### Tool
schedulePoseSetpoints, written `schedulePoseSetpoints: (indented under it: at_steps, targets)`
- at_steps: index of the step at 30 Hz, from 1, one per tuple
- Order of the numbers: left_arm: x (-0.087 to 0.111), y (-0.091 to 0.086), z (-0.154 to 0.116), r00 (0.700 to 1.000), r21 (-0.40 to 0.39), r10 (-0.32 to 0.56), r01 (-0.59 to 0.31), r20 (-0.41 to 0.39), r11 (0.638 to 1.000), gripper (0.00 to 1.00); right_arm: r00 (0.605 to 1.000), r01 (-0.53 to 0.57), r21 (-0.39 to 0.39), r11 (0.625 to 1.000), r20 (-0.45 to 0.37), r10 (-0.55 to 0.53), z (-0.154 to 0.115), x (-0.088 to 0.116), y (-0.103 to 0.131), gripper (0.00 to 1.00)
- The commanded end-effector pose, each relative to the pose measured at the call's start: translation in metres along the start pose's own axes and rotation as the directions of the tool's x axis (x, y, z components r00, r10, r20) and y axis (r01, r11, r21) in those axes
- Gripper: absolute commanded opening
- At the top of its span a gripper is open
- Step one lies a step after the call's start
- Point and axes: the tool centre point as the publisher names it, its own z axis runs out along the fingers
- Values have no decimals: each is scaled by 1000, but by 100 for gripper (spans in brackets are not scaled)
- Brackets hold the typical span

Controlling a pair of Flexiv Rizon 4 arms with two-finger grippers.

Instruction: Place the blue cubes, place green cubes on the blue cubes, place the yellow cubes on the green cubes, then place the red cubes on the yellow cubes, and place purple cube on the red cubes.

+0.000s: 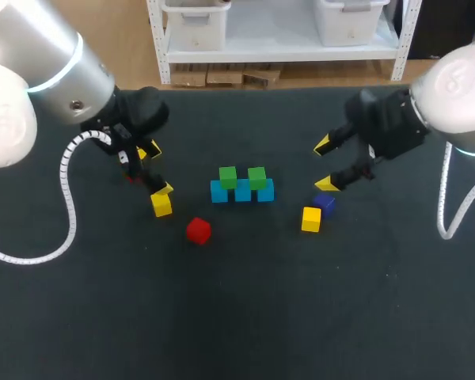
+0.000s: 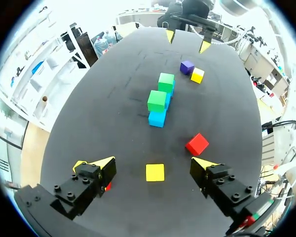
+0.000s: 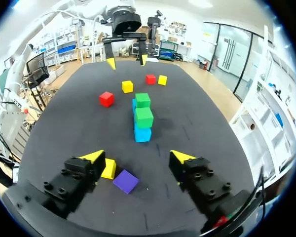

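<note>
The left gripper (image 1: 157, 169) is hovering at the table's (image 1: 237, 317) left side with its jaws spread wide and holding nothing, a yellow cube (image 1: 161, 205) lying on the cloth in line with the gap between its fingers and another red cube (image 2: 107, 186) peeking out beside one finger. Just to the right, a red cube (image 1: 198, 230) is sitting alone. At centre, three blue cubes (image 1: 242, 192) are standing in a closely spaced row, with two green cubes (image 1: 228, 177) resting on top of them. Further right, a second yellow cube (image 1: 311, 219) and a purple cube (image 1: 324, 204) are lying just beside each other, near the right gripper (image 1: 324, 165), which is hanging over them with its jaws wide and empty
</note>
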Motion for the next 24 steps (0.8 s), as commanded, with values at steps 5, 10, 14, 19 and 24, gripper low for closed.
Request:
schedulePoseSetpoints:
  at_steps: [5,10,14,19,24]
  targets:
    - [1,0,0,1000,1,2,-2,4,1000,100,999,5,-50,999,37,-3,13,-2,-6,0]
    - [1,0,0,1000,1,2,-2,4,1000,100,999,17,-64,998,49,-14,22,-6,-4,0]
    - [1,0,0,1000,1,2,-2,4,1000,100,998,33,-82,996,60,-28,32,-10,-1,0]
    - [1,0,0,1000,1,2,-2,4,1000,100,997,41,-103,994,68,-34,45,-14,0,0]
    - [1,0,0,1000,1,2,-2,4,1000,100,996,52,-114,992,71,-44,53,-21,2,0]
